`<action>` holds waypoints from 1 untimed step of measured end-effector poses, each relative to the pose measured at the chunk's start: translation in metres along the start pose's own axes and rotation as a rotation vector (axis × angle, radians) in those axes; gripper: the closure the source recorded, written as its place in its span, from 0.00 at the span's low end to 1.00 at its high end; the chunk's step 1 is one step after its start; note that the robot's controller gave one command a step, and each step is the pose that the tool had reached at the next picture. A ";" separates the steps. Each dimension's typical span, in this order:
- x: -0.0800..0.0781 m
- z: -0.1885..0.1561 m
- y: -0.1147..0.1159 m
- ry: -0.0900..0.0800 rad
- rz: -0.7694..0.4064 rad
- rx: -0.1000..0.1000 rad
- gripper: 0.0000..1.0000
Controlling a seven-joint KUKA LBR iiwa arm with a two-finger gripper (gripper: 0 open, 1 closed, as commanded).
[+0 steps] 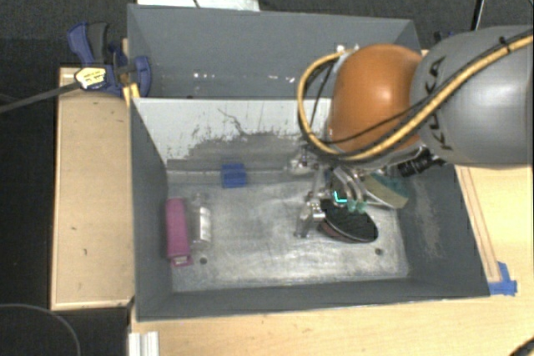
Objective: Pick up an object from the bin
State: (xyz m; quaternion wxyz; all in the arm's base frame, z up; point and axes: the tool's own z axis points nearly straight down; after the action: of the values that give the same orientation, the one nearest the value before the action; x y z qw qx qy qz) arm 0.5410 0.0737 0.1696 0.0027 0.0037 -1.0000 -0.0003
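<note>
Grey metal makes up the floor and walls of the bin [150, 204], and most of that floor lies bare. The gripper [319, 217] is low in the right half of the bin, close to the floor, just beside a flat, dark oval thing [355, 228] that lies right of the middle. The wrist hangs partly over the oval's upper edge. We judge the pick as not yet done: the dark oval thing rests on the floor, nothing shows lifted, and we see nothing clamped in the gripper. Whether the gripper is spread or pressed together we cannot tell, since the orange cover [371, 96] on the wrist and the tangle of parts below it hide the tips. What is left, as we read it, is to close on something, lift it, and carry it clear of the walls. A small blue block [234, 174] sits near the back wall, left of the middle and well apart from the gripper. Further left, a pink bar [176, 231] lies lengthwise near the left wall, with a clear, silvery piece [201, 224] just beside it on its right. None of these crowd the gripper. The oval's flatness looks the likelier trouble, as it offers little edge to catch, and the right wall stands near the arm [484, 104].
</note>
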 end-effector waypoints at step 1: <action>0.005 0.100 0.153 -0.007 -0.286 -0.001 0.00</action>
State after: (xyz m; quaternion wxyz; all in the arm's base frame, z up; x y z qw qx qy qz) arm 0.5347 0.2264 0.0696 -0.0011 0.1464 -0.9892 -0.0014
